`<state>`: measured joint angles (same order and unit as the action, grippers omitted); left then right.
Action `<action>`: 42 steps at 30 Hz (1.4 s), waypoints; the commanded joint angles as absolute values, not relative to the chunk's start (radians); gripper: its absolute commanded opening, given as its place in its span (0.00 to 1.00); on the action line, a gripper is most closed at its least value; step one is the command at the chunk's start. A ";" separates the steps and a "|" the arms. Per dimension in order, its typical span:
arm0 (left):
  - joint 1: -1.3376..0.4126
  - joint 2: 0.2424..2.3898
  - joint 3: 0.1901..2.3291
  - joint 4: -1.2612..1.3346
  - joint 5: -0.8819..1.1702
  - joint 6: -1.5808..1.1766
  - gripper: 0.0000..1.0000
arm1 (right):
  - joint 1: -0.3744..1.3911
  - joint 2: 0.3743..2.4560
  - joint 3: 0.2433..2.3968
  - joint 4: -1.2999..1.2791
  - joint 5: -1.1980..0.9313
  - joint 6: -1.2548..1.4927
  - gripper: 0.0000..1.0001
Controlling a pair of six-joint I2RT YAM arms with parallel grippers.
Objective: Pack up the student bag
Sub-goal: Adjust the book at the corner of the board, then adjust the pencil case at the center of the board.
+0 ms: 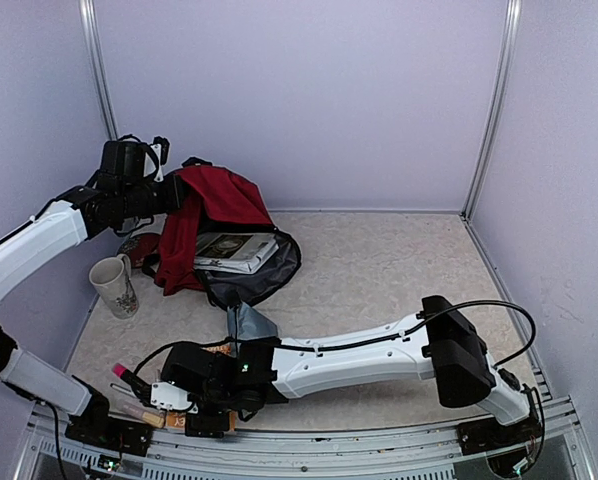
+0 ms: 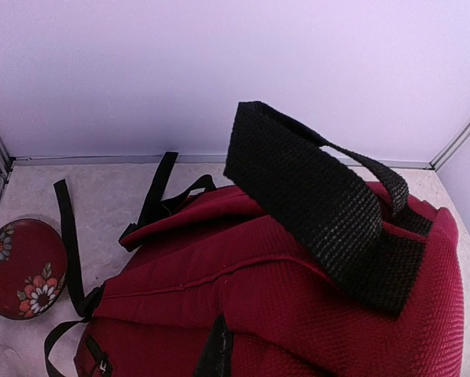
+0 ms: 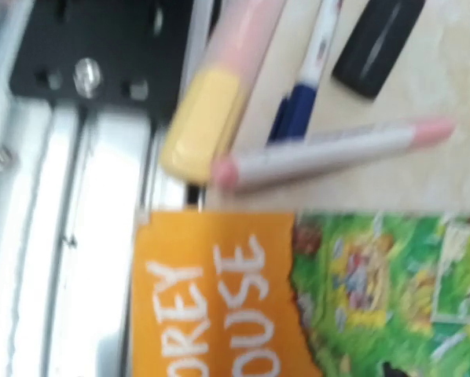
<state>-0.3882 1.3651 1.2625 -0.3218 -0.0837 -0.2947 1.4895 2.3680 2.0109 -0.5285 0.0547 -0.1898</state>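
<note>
While open, the student bag (image 1: 222, 203) with a book (image 1: 235, 250) inside.

Dark red bag (image 2: 298, 314), black woven strap (image 2: 321, 196). Red tin (image 2: 23, 267), flowered, lower left. Orange book (image 3: 211, 290), white letters, green picture. Mottled beige desk (image 1: 379, 270).

pale lilac walls (image 1: 299, 100), metal corner posts (image 1: 491, 110), a mottled beige tabletop (image 1: 399, 270), evenly lit.

Counted on the table are one dark red fabric backpack (image 1: 214, 205), one white patterned mug (image 1: 114, 285), one round red flowered tin (image 2: 23, 267), one grey fabric pouch (image 1: 251, 325), two books (image 3: 298, 298) and four pens (image 3: 337, 145).
</note>
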 commanded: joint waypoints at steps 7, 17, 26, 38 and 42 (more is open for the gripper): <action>-0.321 1.329 1.236 -0.197 0.071 -0.354 0.00 | 1.475 2.444 2.010 -0.715 0.142 -0.136 0.86; -0.311 1.336 1.230 -0.189 0.095 -0.364 0.00 | 1.440 2.316 1.737 -0.747 0.240 -0.042 0.77; -0.307 1.343 1.228 -0.188 0.094 -0.362 0.00 | 1.342 2.178 1.557 -0.762 0.336 -0.019 0.76; -0.302 1.354 1.227 -0.188 0.097 -0.359 0.00 | 1.416 2.071 1.564 -0.483 0.074 -0.096 0.83; -0.302 1.359 1.226 -0.189 0.107 -0.359 0.00 | 1.449 2.102 1.605 -0.453 0.028 -0.106 0.99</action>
<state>-0.3080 1.3624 1.2270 -0.2699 0.0662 -0.3374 1.4178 2.1254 1.5742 -0.5430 0.1081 -0.0830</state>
